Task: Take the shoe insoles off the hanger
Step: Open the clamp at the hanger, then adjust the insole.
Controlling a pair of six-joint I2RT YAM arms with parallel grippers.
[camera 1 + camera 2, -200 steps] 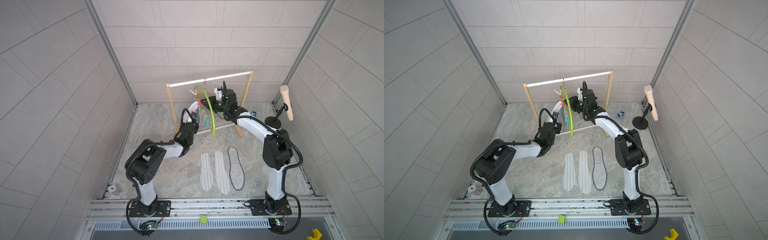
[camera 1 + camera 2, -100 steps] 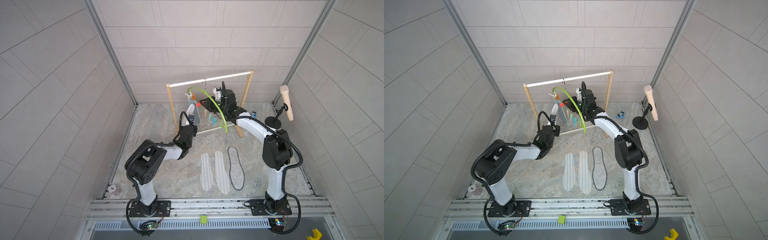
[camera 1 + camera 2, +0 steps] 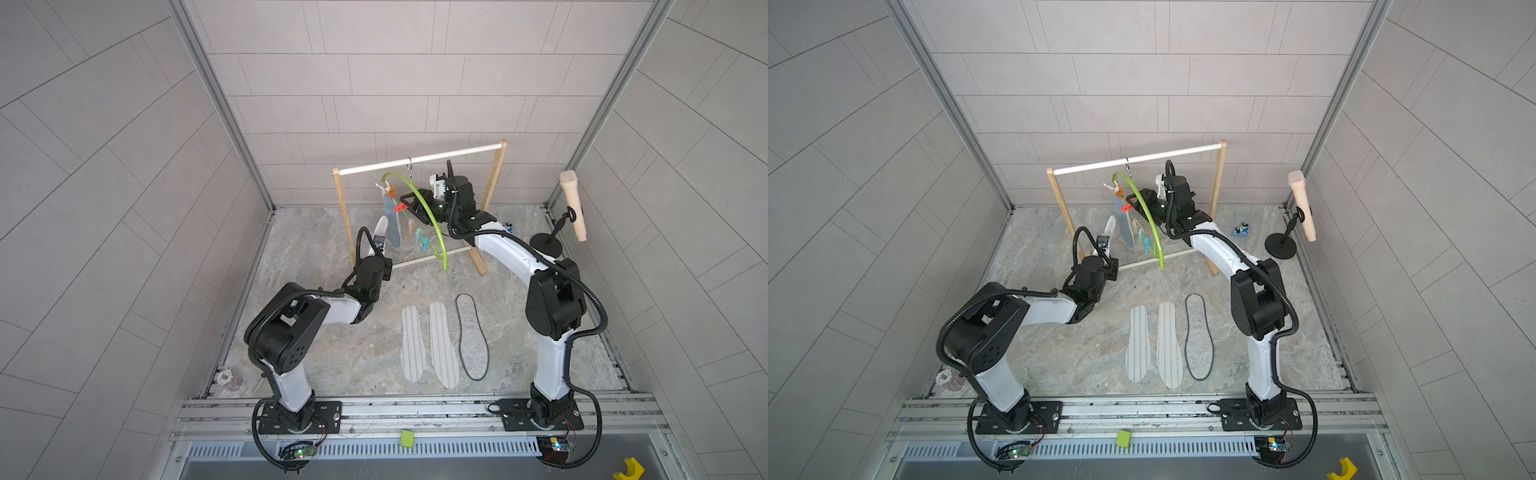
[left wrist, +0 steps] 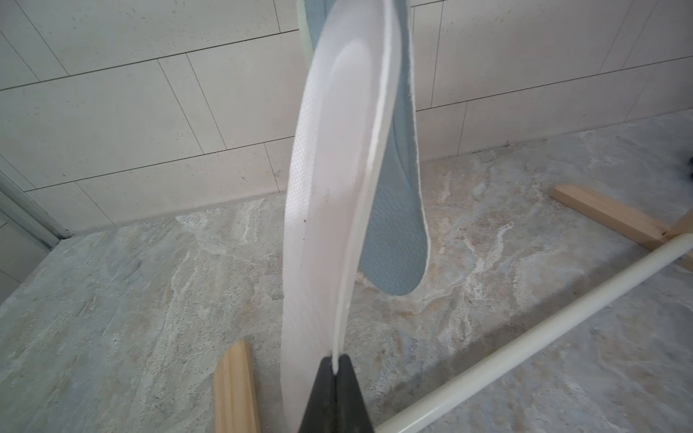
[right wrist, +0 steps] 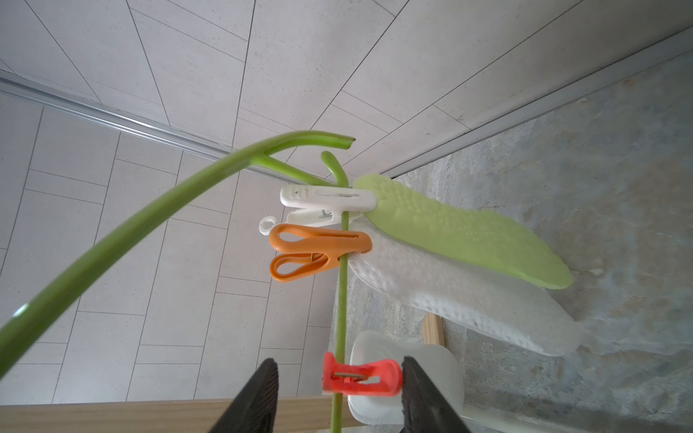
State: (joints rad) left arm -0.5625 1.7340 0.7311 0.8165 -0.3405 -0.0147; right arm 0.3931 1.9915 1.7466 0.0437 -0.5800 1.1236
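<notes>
My biggest worry is the hanger (image 5: 232, 159). It hangs by one little hook off the rack (image 3: 457, 152) at 12 o'clock on the worktop (image 3: 332, 332). It's swung round so one end points out toward 6 o'clock, and both loaded pins are bunched at the other end. The right fingers (image 3: 411, 201) are spread either side of the red pin (image 5: 360, 378) and hold nothing. One looks right against the pin's end, the other is clear of it. If that arm backs out crooked it could snag the pin or the green bar. That could set the whole thing swinging, maybe even pop the hook off the rod.

Second worry is the left fingers (image 4: 327, 386), at about 11 o'clock. They're pressed together on just the thin edge of the white insole (image 4: 330, 187), which stands up floppy above them and is off the hanger as far as I can tell. It's a tiny bite, so the insole could slip or twist on the way down, or brush the hanging ones just beside it.

Three insoles (image 3: 442, 345) lie flat at 5 o'clock. The green insole (image 5: 468, 236) is on the white pin (image 5: 326, 198) and a pale insole (image 5: 450, 300) is on the orange pin (image 5: 318, 243). So I'd say two to go after this one.
</notes>
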